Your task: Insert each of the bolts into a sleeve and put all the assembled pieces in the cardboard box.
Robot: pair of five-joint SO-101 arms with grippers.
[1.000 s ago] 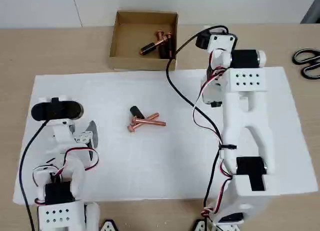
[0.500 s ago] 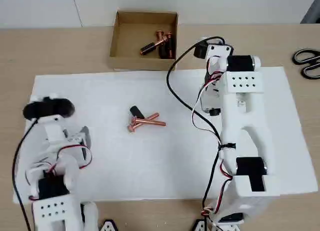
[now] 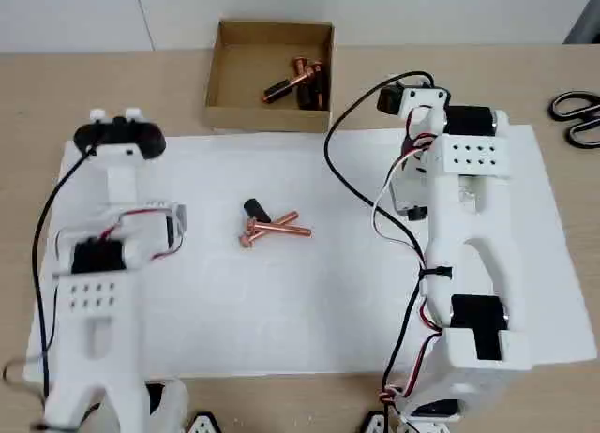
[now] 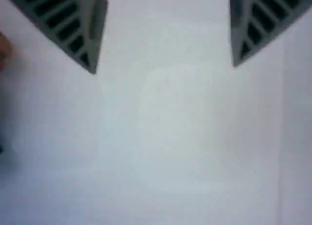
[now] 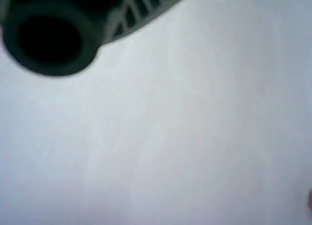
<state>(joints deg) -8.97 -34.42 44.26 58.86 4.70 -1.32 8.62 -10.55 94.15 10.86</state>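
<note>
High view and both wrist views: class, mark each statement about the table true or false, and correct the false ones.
1. Two copper bolts lie on the white sheet. True.
2. The cardboard box is empty. False: it holds assembled pieces.
3. The left gripper is shut on a bolt. False: it is open over bare sheet.
4. A loose black sleeve lies beside the bolts. True.
5. The scissors lie inside the box. False: they lie on the bare table, off the sheet and away from the box.
6. The right gripper holds a held black sleeve of its own. True.
</note>
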